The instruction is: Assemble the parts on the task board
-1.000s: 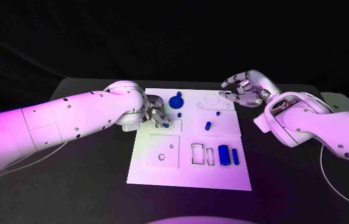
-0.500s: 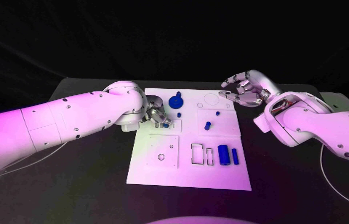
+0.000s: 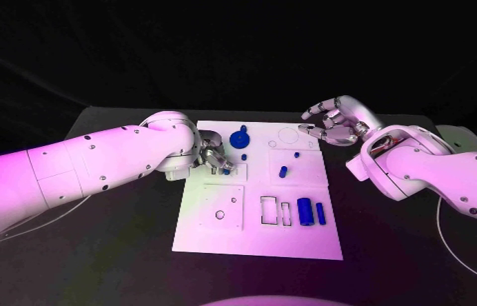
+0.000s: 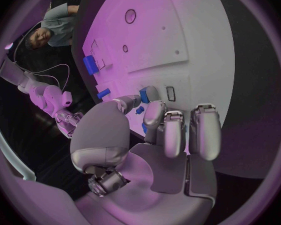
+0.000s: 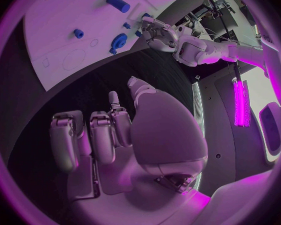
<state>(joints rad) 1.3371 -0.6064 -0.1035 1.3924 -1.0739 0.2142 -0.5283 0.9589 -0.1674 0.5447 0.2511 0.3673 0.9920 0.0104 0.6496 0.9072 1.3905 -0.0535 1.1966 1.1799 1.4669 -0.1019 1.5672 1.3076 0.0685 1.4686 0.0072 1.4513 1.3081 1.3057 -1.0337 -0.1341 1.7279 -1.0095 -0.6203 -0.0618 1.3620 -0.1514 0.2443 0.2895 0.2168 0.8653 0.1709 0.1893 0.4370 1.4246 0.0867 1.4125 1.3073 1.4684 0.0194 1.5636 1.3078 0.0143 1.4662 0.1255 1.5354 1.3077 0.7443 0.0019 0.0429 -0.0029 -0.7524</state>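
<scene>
A: Where was the part?
B: A small blue part point(image 3: 227, 171) sat at the left edge of the task board point(image 3: 260, 240), in the middle of the tabletop point(image 3: 119, 264). The left hand point(image 3: 211, 156) was over it, its fingers point(image 4: 154, 116) pinching it, I think.
A: And the right hand point(image 3: 333, 124)?
B: Beside the board's far corner, fingers curled, holding nothing.
A: The step?
B: Probably seating that part. Next, it needed careful alignment with its slot.
</scene>
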